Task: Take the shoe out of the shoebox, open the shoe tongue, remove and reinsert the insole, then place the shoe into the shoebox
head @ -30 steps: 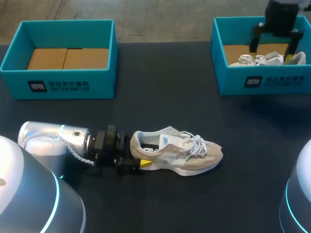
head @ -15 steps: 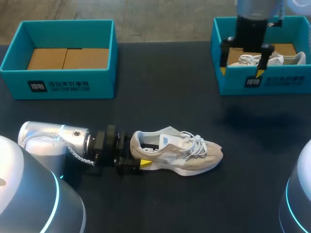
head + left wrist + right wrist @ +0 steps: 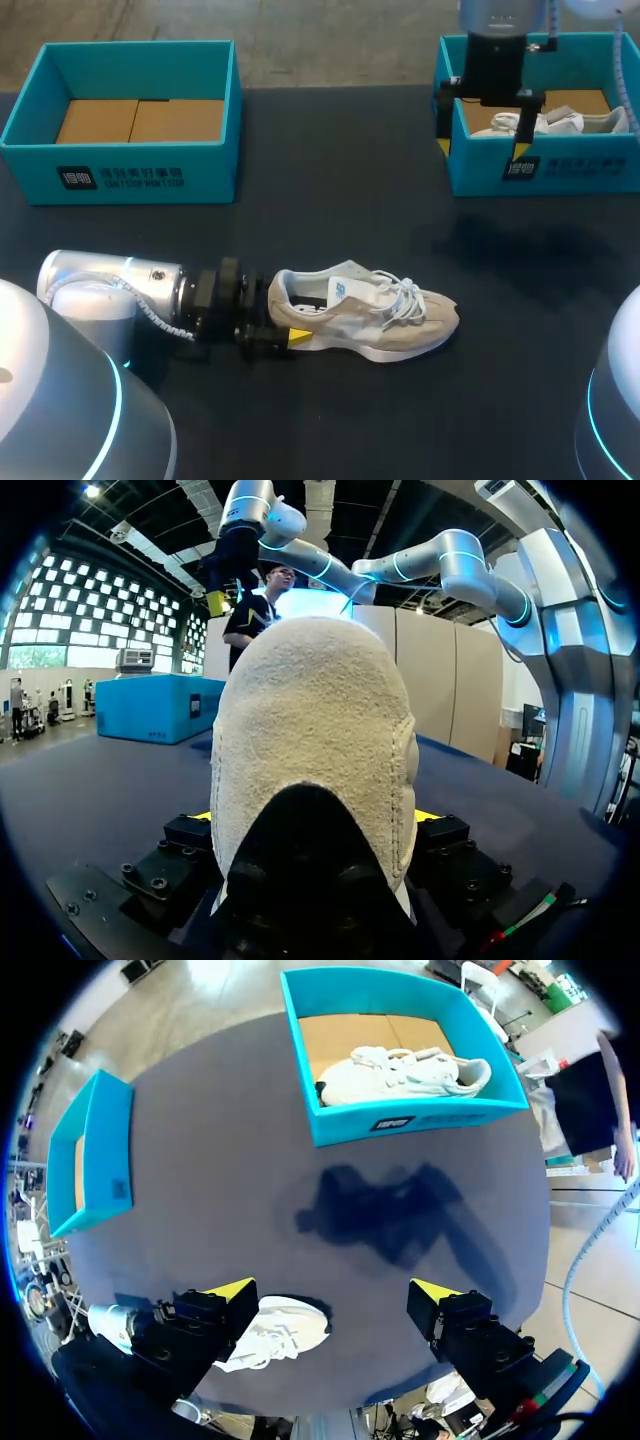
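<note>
A beige sneaker (image 3: 370,318) lies on its sole on the dark table, toe pointing right, laces loose. My left gripper (image 3: 283,320) is level with the table at the heel, shut on it from both sides. In the left wrist view the heel (image 3: 315,740) fills the space between the fingers of my left gripper (image 3: 312,820). My right gripper (image 3: 482,148) hangs open and empty above the left front corner of the right teal shoebox (image 3: 500,175), which holds a white shoe (image 3: 550,122). From high up, the right gripper (image 3: 332,1295) looks down on the beige sneaker (image 3: 275,1332) and the white shoe (image 3: 400,1075).
A second teal shoebox (image 3: 130,175) stands at the back left, showing only its cardboard bottom. In the right wrist view that box (image 3: 95,1155) lies off to one side. Bare dark table stretches between the boxes and the sneaker.
My right gripper has moved left and toward the front, from over the white shoe inside the right box to above the box's left front corner. The left arm and beige sneaker have stayed still.
</note>
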